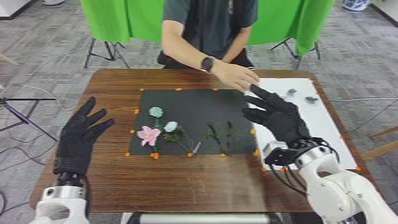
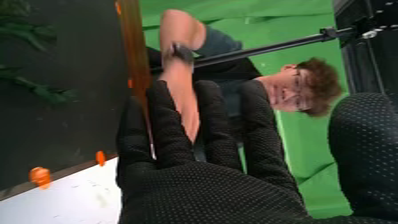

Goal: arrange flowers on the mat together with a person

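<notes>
On the dark mat point(image 1: 191, 110) lie a pink flower point(image 1: 148, 135), a pale green bloom point(image 1: 156, 112), a white bloom point(image 1: 171, 126) and green stems point(image 1: 219, 137). My right hand point(image 1: 277, 119) is over the mat's right edge and the white board, fingers straight, holding nothing. The person's hand point(image 1: 235, 76) reaches to just beyond its fingertips; whether they touch is unclear. In the right wrist view my right hand point(image 2: 209, 192) has its fingers extended, with the person's forearm point(image 2: 179, 80) behind them. My left hand point(image 1: 78, 137) stands open, left of the mat.
A white board point(image 1: 333, 135) lies right of the mat, with two small grey-green items point(image 1: 311, 99) near its far part. Orange bits point(image 1: 155, 155) line the edges of mat and board. The brown table point(image 1: 195, 187) extends toward the robot.
</notes>
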You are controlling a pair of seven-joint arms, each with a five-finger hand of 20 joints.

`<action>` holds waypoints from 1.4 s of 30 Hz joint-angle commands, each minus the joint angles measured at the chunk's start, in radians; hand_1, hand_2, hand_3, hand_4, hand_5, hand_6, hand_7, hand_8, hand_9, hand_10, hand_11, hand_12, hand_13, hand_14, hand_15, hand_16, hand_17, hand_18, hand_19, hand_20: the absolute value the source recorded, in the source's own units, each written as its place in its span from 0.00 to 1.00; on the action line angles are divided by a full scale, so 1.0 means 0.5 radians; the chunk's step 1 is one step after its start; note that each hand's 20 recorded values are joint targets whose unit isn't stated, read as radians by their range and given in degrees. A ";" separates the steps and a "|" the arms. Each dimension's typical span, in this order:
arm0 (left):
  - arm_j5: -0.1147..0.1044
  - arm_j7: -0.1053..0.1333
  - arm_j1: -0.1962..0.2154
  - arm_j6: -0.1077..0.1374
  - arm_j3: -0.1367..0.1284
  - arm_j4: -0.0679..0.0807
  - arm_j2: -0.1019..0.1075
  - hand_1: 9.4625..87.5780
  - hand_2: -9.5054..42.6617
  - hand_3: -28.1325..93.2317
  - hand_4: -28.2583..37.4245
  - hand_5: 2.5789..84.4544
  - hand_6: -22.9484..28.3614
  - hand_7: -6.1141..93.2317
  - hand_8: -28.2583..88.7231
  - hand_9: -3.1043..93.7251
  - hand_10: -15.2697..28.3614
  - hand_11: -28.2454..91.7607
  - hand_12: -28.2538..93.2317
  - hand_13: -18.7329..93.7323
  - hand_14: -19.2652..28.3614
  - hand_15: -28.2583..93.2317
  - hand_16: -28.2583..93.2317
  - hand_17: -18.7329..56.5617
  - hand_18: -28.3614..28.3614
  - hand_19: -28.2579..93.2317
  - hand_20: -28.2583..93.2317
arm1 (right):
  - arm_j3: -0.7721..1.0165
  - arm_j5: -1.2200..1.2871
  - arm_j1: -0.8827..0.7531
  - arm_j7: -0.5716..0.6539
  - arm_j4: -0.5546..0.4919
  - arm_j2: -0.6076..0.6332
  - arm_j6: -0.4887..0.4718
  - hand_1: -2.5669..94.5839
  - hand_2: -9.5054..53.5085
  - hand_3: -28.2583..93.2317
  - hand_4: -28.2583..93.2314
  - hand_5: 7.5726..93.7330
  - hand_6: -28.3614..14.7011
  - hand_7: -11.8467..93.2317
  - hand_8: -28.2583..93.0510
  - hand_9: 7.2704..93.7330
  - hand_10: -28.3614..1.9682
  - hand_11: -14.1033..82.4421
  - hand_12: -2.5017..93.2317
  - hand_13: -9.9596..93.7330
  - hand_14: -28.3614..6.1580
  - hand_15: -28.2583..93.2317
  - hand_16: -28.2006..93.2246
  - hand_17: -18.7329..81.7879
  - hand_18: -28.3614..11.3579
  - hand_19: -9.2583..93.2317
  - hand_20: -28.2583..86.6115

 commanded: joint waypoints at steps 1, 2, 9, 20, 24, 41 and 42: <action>-0.026 -0.005 0.021 -0.034 -0.011 0.005 -0.029 0.14 0.27 0.88 0.00 0.38 0.49 0.16 0.16 0.39 0.70 0.37 0.30 0.43 0.92 0.53 0.19 0.14 0.91 0.60 0.35 | 0.002 -0.030 -0.118 -0.044 -0.021 -0.002 0.030 0.14 0.36 0.87 0.00 0.32 0.74 0.22 0.14 0.36 0.61 0.19 0.15 0.36 0.30 0.35 0.39 0.18 0.27 0.46 0.37; -0.024 -0.007 0.024 -0.037 -0.010 0.005 -0.030 0.14 0.27 0.88 0.00 0.38 0.49 0.16 0.16 0.39 0.70 0.37 0.30 0.43 0.92 0.53 0.19 0.14 0.91 0.60 0.35 | 0.004 -0.019 -0.124 -0.041 -0.023 -0.003 0.036 0.14 0.36 0.87 0.00 0.32 0.74 0.22 0.14 0.36 0.62 0.19 0.15 0.36 0.30 0.35 0.39 0.18 0.27 0.46 0.37; -0.025 -0.014 0.023 -0.045 -0.008 0.005 -0.032 0.14 0.27 0.89 0.00 0.38 0.50 0.16 0.16 0.39 0.70 0.37 0.30 0.43 0.93 0.53 0.19 0.14 0.92 0.60 0.35 | 0.013 -0.022 -0.157 -0.040 -0.027 0.000 0.037 0.14 0.36 0.87 0.00 0.32 0.74 0.22 0.14 0.36 0.62 0.19 0.15 0.36 0.30 0.35 0.39 0.18 0.27 0.46 0.38; -0.005 -0.054 0.028 -0.052 -0.018 0.002 -0.054 0.15 0.27 0.89 0.00 0.38 0.50 0.16 0.16 0.40 0.71 0.38 0.30 0.43 0.93 0.55 0.19 0.14 0.92 0.61 0.35 | 0.007 -0.025 -0.172 -0.016 -0.029 -0.009 0.028 0.14 0.36 0.87 0.00 0.32 0.75 0.22 0.14 0.37 0.62 0.19 0.15 0.38 0.29 0.36 0.40 0.17 0.26 0.47 0.38; -0.002 -0.062 0.027 -0.053 -0.019 0.002 -0.057 0.15 0.27 0.89 0.00 0.38 0.50 0.16 0.16 0.40 0.72 0.38 0.30 0.43 0.94 0.55 0.19 0.15 0.92 0.62 0.36 | -0.004 -0.031 -0.165 -0.016 -0.025 -0.003 0.037 0.14 0.36 0.88 0.00 0.33 0.75 0.22 0.14 0.37 0.61 0.19 0.15 0.38 0.29 0.37 0.40 0.17 0.26 0.47 0.38; -0.031 -0.027 0.015 -0.022 -0.001 0.004 -0.036 0.16 0.27 0.89 0.00 0.38 0.50 0.16 0.16 0.41 0.72 0.39 0.30 0.43 0.94 0.57 0.18 0.15 0.92 0.63 0.36 | 0.006 -0.093 -0.085 -0.026 -0.011 0.053 0.039 0.16 0.34 0.88 0.00 0.37 0.73 0.24 0.13 0.41 0.56 0.22 0.17 0.41 0.29 0.43 0.39 0.17 0.24 0.51 0.40; -0.036 -0.022 0.016 -0.021 -0.001 0.004 -0.033 0.16 0.27 0.89 0.00 0.38 0.50 0.16 0.16 0.41 0.72 0.39 0.30 0.43 0.94 0.57 0.18 0.15 0.92 0.63 0.36 | 0.006 -0.107 -0.065 -0.037 -0.009 0.092 0.073 0.16 0.33 0.89 0.00 0.37 0.73 0.24 0.13 0.41 0.55 0.22 0.17 0.42 0.29 0.45 0.39 0.17 0.23 0.52 0.41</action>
